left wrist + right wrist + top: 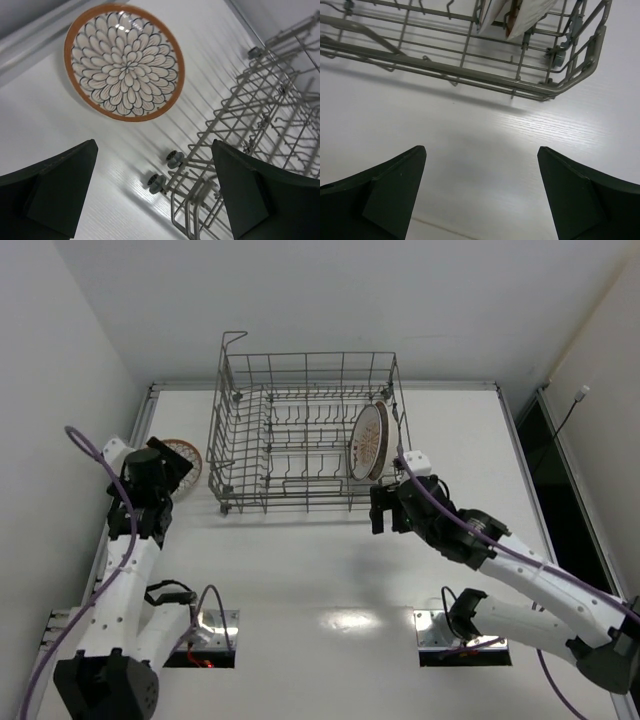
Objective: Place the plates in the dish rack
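Observation:
The grey wire dish rack [300, 430] stands at the back middle of the table. Two plates [368, 440] stand on edge in its right end; their lower edges show in the right wrist view [520, 15]. A third plate [124, 62], white with dark petal lines and an orange rim, lies flat on the table left of the rack, and it also shows in the top view [187, 452]. My left gripper [155, 150] is open and empty, just short of this plate [168, 472]. My right gripper [481, 155] is open and empty above bare table near the rack's front right corner [385, 510].
The rack's left end with two small wheels [160, 182] is close to my left gripper's right finger. The rack's front rail [470, 70] runs ahead of my right gripper. White walls enclose the table on the left, back and right.

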Controlling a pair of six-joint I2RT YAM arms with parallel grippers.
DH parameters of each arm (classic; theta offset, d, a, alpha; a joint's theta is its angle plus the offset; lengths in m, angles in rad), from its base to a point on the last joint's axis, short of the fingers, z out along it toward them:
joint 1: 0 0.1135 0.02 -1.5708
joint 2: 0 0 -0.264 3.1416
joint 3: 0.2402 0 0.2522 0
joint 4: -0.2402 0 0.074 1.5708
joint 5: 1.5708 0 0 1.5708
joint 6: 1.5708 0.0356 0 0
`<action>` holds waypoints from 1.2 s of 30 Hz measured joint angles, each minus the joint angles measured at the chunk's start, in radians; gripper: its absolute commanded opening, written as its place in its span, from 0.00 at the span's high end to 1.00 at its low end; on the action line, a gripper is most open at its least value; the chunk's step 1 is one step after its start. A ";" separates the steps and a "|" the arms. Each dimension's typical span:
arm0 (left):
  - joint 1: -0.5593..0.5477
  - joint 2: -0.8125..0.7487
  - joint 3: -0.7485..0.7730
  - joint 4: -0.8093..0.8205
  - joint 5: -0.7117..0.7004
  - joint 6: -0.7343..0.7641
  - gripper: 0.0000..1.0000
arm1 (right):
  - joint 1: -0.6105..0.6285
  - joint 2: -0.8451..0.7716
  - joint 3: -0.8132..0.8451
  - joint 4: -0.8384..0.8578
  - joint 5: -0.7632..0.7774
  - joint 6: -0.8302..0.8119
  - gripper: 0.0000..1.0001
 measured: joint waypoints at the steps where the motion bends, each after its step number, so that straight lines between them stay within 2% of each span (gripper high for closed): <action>1: 0.056 0.010 -0.011 0.009 0.050 -0.023 0.01 | 0.005 -0.019 -0.012 -0.003 -0.016 0.000 0.06; 7: 0.316 0.058 -0.090 0.077 0.284 -0.159 0.01 | 0.010 -0.110 -0.016 0.021 -0.079 0.002 0.05; 11: 0.388 0.126 -0.153 0.145 0.375 -0.232 0.01 | 0.012 -0.093 -0.016 0.040 -0.131 0.002 0.05; 20: 0.414 0.360 -0.172 0.263 0.486 -0.338 0.01 | 0.016 -0.077 -0.003 0.032 -0.186 -0.024 0.03; 31: 0.415 0.405 -0.262 0.379 0.473 -0.423 0.01 | 0.016 -0.057 0.007 0.016 -0.217 -0.050 0.03; 32: 0.415 0.421 -0.265 0.387 0.469 -0.426 0.05 | 0.016 -0.054 0.007 0.012 -0.220 -0.050 0.03; 34: 0.415 0.448 -0.269 0.401 0.460 -0.433 0.06 | 0.016 -0.051 0.007 0.006 -0.225 -0.051 0.03; 36: 0.415 0.467 -0.270 0.425 0.450 -0.437 0.13 | 0.016 -0.050 0.007 0.003 -0.226 -0.051 0.03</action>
